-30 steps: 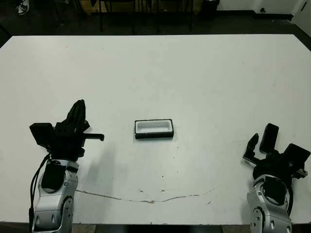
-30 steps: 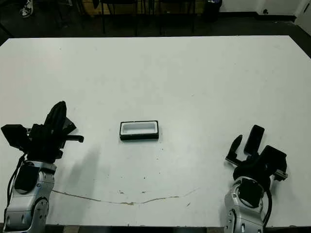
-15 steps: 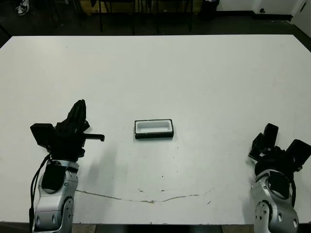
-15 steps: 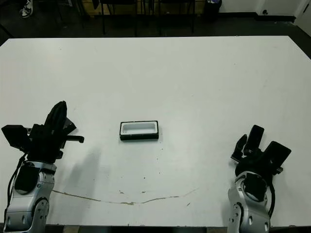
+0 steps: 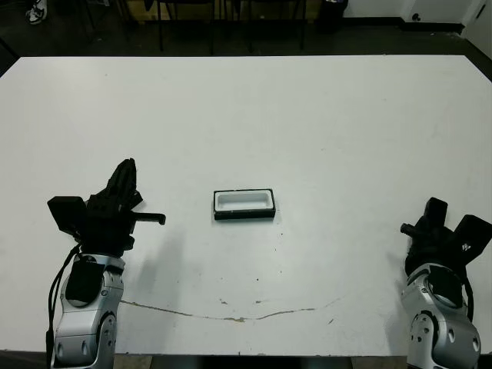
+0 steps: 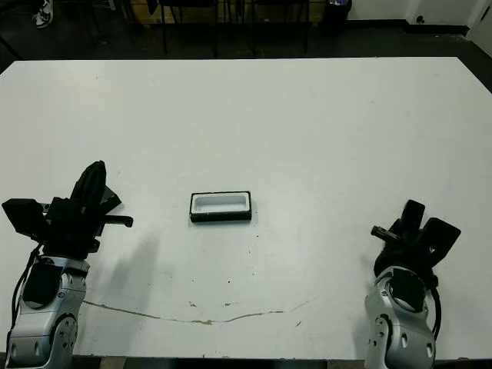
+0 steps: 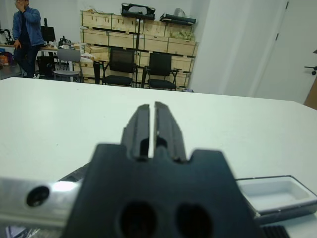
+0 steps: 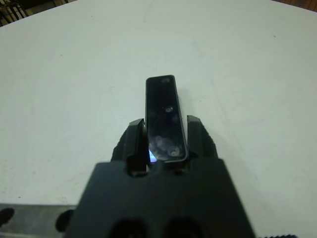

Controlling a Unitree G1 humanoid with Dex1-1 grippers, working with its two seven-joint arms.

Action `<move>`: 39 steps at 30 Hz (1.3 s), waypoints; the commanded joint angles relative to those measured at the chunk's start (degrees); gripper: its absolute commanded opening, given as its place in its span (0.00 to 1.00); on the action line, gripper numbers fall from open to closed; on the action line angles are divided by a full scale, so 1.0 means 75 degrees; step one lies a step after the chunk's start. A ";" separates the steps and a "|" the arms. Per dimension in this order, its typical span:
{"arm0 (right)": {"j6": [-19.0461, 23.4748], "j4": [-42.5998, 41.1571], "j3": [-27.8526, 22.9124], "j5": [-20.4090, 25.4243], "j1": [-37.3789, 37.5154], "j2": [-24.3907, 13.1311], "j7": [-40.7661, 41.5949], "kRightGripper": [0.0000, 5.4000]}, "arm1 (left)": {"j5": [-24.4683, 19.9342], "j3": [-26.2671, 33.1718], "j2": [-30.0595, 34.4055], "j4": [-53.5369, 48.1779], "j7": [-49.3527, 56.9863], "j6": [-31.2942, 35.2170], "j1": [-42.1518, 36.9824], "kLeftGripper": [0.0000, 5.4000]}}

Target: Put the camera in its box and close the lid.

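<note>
Item: camera (image 8: 163,119), pinched lengthwise in my right gripper (image 8: 164,130) at the table's (image 5: 307,115) four o'clock, well apart from the open, empty box (image 5: 244,204) at centre; left gripper (image 7: 148,130) shut, seemingly empty; lid unseen; risk: narrow grip lets the camera pivot or slip in transit.

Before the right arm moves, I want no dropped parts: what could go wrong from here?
The camera sticks out well past the right gripper, which holds only its near end, so it could pivot or slip in transit. The box is barely longer than the camera, so a tilted approach may catch its rim. The left gripper is nearly shut on a thin flat black piece, probably the lid, and could drop it.
</note>
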 commanded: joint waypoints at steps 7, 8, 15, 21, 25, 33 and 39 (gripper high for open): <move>0.0345 0.0293 0.0017 0.0108 0.0404 0.0079 0.0067 0.13 | -0.0113 0.0022 0.0083 -0.0019 0.0001 0.0285 0.0129 0.00; 0.0343 0.0243 0.0010 0.0131 0.0419 0.0102 0.0072 0.13 | -0.0068 0.0013 0.0100 -0.0008 0.0009 0.0261 0.0129 0.00; -0.0975 0.0009 0.0532 -0.0171 0.0946 -0.0395 0.0922 0.13 | 0.0074 -0.0023 0.0093 -0.0008 0.0061 0.0202 0.0150 0.00; -0.2224 -0.0536 0.0790 -0.0014 0.1175 -0.1247 0.2343 0.13 | 0.0013 -0.0029 0.0086 0.0033 0.0005 0.0198 0.0151 0.00; -0.2039 -0.1010 0.0847 0.0527 0.0838 -0.1580 0.3031 0.13 | 0.0097 -0.0060 0.0083 0.0000 0.0049 0.0181 0.0174 0.00; -0.0581 -0.1569 0.1355 0.1469 -0.0424 -0.2932 0.4290 0.13 | -0.0038 -0.0055 0.0060 0.0047 -0.0019 0.0175 0.0175 0.00; -0.0421 -0.0208 0.1794 0.2058 -0.1990 -0.3859 0.6026 0.13 | 0.0092 -0.0118 0.0089 -0.0047 0.0072 0.0244 0.0209 0.00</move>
